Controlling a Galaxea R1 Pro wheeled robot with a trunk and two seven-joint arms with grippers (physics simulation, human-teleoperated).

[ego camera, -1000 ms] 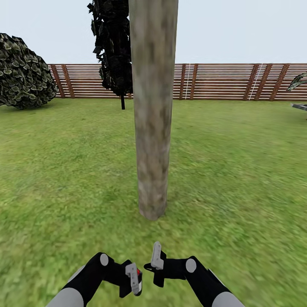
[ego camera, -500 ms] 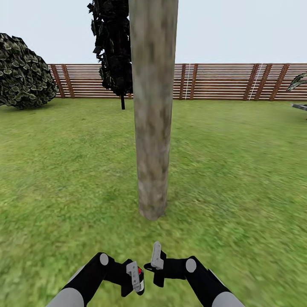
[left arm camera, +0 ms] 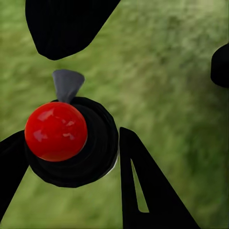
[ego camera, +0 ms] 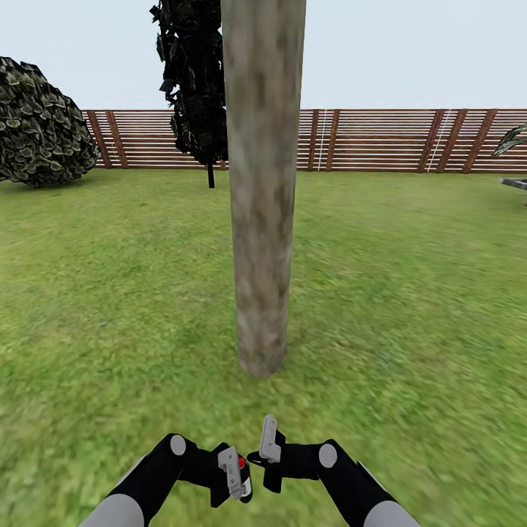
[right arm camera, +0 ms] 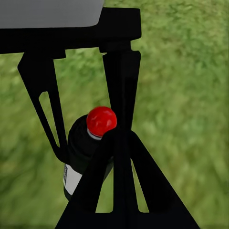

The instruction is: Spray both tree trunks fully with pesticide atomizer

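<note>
A thick grey-tan mottled tree trunk [ego camera: 262, 205] rises from the grass straight ahead, close to both arms. My left gripper [ego camera: 236, 474] is low in the head view, shut on the pesticide atomizer [ego camera: 241, 464], a black bottle with a red round cap. In the left wrist view the red cap [left arm camera: 56, 131] and grey nozzle [left arm camera: 67, 83] sit between the black fingers [left arm camera: 148, 191]. The right wrist view looks at the atomizer [right arm camera: 90, 143] held over grass. My right gripper [ego camera: 269, 439] is beside the left one, fingers together, holding nothing.
Farther back and left of the trunk stands a second tree with dark ragged foliage [ego camera: 194, 80]. A round leafy bush [ego camera: 40, 124] is at far left. A brown slat fence [ego camera: 380, 139] closes the lawn behind. Palm fronds [ego camera: 512, 139] poke in at the right edge.
My left gripper has shifted slightly toward the right gripper with the atomizer, showing more of the red cap. The trunk and the right arm have stayed put.
</note>
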